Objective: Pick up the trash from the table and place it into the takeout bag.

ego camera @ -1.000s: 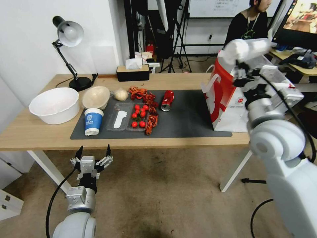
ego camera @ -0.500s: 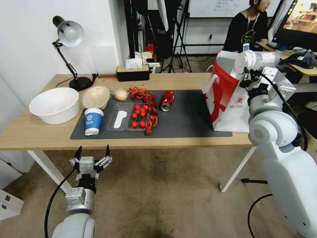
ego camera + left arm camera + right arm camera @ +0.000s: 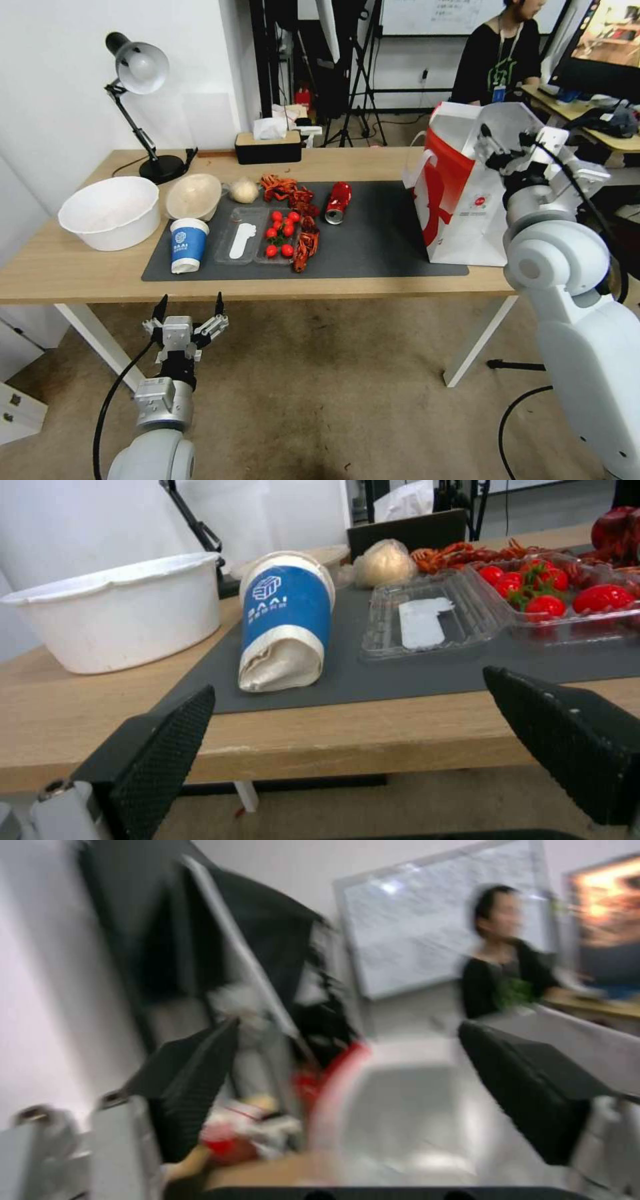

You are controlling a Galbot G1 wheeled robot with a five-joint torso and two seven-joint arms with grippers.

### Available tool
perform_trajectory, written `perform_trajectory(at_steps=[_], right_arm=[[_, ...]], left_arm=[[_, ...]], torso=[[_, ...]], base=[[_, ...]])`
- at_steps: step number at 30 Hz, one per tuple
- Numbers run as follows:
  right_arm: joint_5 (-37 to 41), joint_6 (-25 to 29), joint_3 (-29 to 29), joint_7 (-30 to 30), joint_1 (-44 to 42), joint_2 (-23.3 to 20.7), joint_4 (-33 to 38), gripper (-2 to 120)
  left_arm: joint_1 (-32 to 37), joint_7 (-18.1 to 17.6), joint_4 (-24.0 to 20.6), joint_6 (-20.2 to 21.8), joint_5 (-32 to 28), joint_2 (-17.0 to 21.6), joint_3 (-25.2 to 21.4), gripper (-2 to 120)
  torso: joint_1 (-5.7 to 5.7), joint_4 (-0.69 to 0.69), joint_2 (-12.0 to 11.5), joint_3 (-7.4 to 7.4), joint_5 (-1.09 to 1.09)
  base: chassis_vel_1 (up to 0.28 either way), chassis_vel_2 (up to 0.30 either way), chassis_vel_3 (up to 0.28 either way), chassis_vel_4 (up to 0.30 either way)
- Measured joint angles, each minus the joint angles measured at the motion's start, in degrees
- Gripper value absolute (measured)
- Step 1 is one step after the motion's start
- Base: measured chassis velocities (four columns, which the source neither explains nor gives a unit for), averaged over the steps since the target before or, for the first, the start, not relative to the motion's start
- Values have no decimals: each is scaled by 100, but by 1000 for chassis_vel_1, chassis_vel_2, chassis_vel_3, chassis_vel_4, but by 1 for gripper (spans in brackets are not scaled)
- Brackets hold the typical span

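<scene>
On the table (image 3: 67, 270) the dark mat (image 3: 380, 243) carries trash: a blue paper cup (image 3: 187, 245) (image 3: 287, 615) on its side, a beige bowl (image 3: 193, 195), a pale wrapped ball (image 3: 245, 191) (image 3: 385, 562) and a crushed red can (image 3: 338, 202) (image 3: 617, 527). The white and red takeout bag (image 3: 467, 213) (image 3: 400, 1110) stands at the mat's right end. My right gripper (image 3: 505, 143) (image 3: 347, 1027) hangs open at the bag's mouth. A pale round shape beside it may be the clear cup. My left gripper (image 3: 190, 301) (image 3: 347, 680) waits open below the table's front edge, facing the blue cup.
A large white tub (image 3: 110, 212) stands at the table's left, a desk lamp (image 3: 143, 67) and a tissue box (image 3: 268, 145) at the back. A clear tray with tomatoes (image 3: 260, 240) and red crayfish shells (image 3: 293, 193) lie mid-mat. A person sits behind the bag.
The right arm has lowered the clear cup with the white lid from above the bag to its mouth, and its fingers now stand apart. The left arm has stayed put.
</scene>
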Motion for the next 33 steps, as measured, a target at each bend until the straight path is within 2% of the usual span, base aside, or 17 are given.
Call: perform_trajectory(at_steps=[1, 2, 4, 5, 7, 8, 12, 13, 15, 16, 17, 19, 24, 27, 28, 31, 33], right_arm=[[0, 0, 0, 0, 0, 0, 0, 86], [29, 28, 17, -2, 11, -8, 24, 94], [110, 111, 23, -21, 29, -15, 45, 97], [400, 333, 25, -91, 68, -42, 126, 100], [880, 1001, 21, -656, 56, -125, 368, 100], [880, 1001, 21, -656, 56, -125, 368, 100], [1157, 1545, 7, -1604, -313, -297, 742, 100], [1157, 1545, 7, -1604, -313, -297, 742, 100], [985, 1711, -88, -2127, -1069, -488, 1144, 100], [985, 1711, -88, -2127, -1069, -488, 1144, 100], [666, 1773, -178, -2280, -1532, -545, 1326, 100], [40, 1948, -253, -2400, -2218, -559, 1516, 100], [-567, 2231, -374, -2387, -2875, -510, 1654, 100], [-1496, 2808, -556, -2246, -3726, -236, 1589, 100], [-1496, 2808, -556, -2246, -3726, -236, 1589, 100], [-2381, 3378, -755, -1965, -4372, 61, 1284, 100], [-2611, 3542, -797, -1895, -4499, 135, 1156, 100]], left_arm=[[0, 0, 0, 0, 0, 0, 0, 100], [-1, 0, 4, 0, 0, 1, 12, 100], [-2, 0, 6, 0, 0, 1, 16, 100], [-1, 0, 10, 0, 0, 1, 18, 100], [3, 0, 11, -2, 0, 2, 16, 100], [3, 0, 11, -2, 0, 2, 16, 100], [5, 0, 0, -5, -13, 2, -20, 100], [5, 0, 0, -5, -13, 2, -20, 100], [2, 1, -8, -5, -28, 6, -41, 100], [2, 1, -8, -5, -28, 6, -41, 100], [0, 0, -10, -5, -38, 19, -52, 100], [-3, -1, -23, -6, -70, 62, -77, 100], [-11, 0, -33, -6, -135, 112, -101, 100], [-9, -3, -47, -6, -200, 178, -135, 100], [-9, -3, -47, -6, -200, 178, -135, 100], [-10, -6, -45, -5, -277, 230, -156, 100], [-12, -6, -40, -5, -288, 242, -158, 100]], torso=[[0, 0, 0, 0, 0], [0, 0, 0, 0, 0], [0, 0, 0, 0, 1], [0, 0, 0, 0, 0], [0, 1, 0, 0, 0], [0, 1, 0, 0, 0], [0, 1, 0, 0, -1], [0, 1, 0, 0, -1], [0, 0, 0, 0, 0], [0, 0, 0, 0, 0], [-1, -3, 0, 0, 2], [0, -1, 0, 0, 3], [-1, 0, 0, -1, 0], [0, 0, 1, -1, 0], [0, 0, 1, -1, 0], [0, 0, 1, -1, -1], [-1, -1, 1, -1, 1]], base=[[0, 0, 0, 0], [0, 0, 0, 0], [0, 0, 0, 0], [0, 0, 0, 0], [0, 0, 0, 0], [0, 0, 0, 0], [0, 0, 0, 0], [0, 0, 0, 0], [0, 0, 0, 0], [0, 0, 0, 0], [0, 0, 0, 0], [0, 0, 0, 0], [0, 0, 0, 0], [0, 0, 0, 0], [0, 0, 0, 0], [0, 0, 0, 0], [0, 0, 0, 0]])
